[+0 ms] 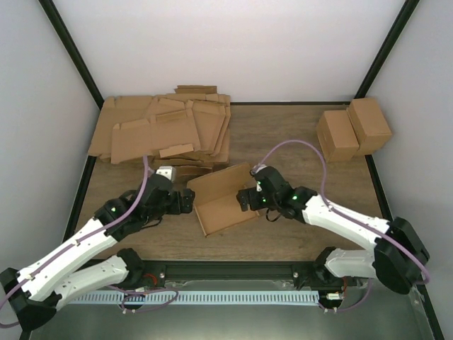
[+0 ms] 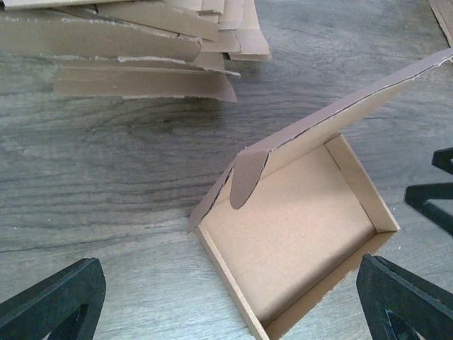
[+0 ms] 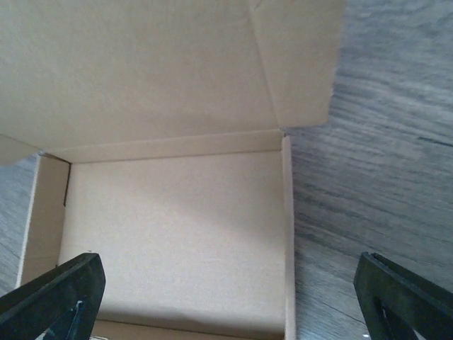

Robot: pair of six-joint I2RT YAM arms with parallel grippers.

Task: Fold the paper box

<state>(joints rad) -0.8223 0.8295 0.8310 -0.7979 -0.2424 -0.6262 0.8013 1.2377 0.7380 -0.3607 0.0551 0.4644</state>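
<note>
near the middle of the tabletop (image 1: 276,124), the paper box (image 1: 225,205) sits as a shallow tray with its lid (image 3: 141,64) raised and a rounded tab (image 2: 246,177) hanging loose. left jaws and right jaws are spread wide, grasping nothing. light, thin cardboard likely creases easily and slides; the lid's free edge looks the best place to pinch.

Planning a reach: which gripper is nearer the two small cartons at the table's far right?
Right. The right gripper sits nearer the cartons, at the right edge of the paper box; the left gripper is farther, across the box.
</note>
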